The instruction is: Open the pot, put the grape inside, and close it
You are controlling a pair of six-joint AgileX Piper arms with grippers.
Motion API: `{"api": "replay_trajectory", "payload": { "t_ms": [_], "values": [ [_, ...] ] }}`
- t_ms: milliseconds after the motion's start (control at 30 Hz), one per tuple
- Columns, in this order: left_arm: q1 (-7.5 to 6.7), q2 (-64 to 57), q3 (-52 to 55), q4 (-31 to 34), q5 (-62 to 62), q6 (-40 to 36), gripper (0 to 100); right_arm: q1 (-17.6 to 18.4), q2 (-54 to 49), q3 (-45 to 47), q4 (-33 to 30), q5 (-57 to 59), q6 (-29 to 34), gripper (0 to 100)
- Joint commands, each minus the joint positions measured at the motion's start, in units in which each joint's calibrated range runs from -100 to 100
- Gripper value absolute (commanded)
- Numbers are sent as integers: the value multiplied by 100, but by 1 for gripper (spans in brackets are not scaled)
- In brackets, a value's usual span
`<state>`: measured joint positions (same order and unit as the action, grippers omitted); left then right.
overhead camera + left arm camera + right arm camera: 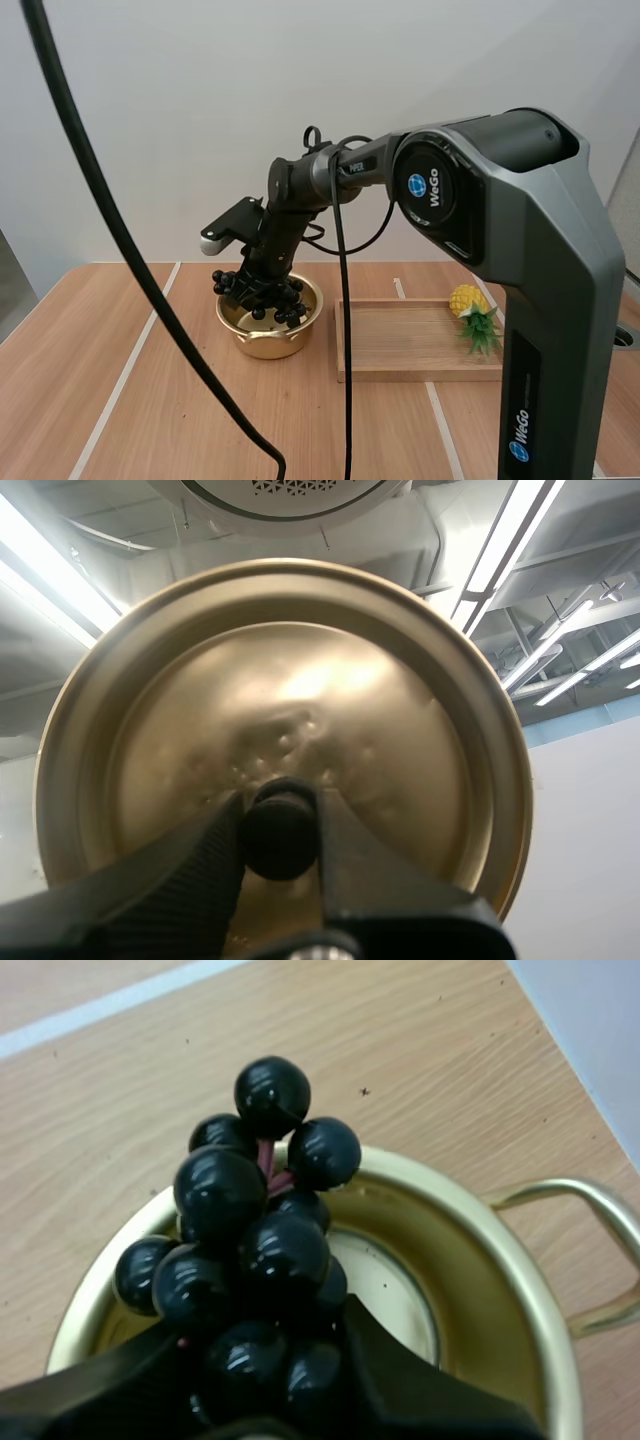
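Observation:
A gold pot [268, 322] stands open on the wooden table, left of the tray. My right gripper [262, 283] hangs just over the pot's mouth, shut on a bunch of black grapes [258, 290]. In the right wrist view the grapes [250, 1250] are pinched between my fingers above the pot [470, 1290], whose inside shows bare metal. In the left wrist view my left gripper [280, 832] is shut on the black knob [280, 830] of the gold lid [280, 720], held up in the air with its top face toward the camera.
A shallow wooden tray [415, 340] lies right of the pot, with a small toy pineapple [473, 312] at its far right end. The right arm's large grey base [540, 300] rises at the front right. Bare tabletop spreads left and in front of the pot.

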<state>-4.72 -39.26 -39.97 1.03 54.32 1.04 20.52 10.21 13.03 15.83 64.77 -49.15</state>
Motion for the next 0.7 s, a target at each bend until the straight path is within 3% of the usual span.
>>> {"api": "replay_trajectory", "payload": {
  "t_ms": [0,333,667],
  "values": [
    [-16,-25,-23,47,-185,-22,0,-98,-53,-42,-98,188,-3,0],
    [-16,-25,-23,47,-185,-22,0,-307,-21,-42,-151,594,-3,0],
    [-16,-25,-23,47,-185,-22,0,-307,427,60,274,594,-80,0]
  ]
}}
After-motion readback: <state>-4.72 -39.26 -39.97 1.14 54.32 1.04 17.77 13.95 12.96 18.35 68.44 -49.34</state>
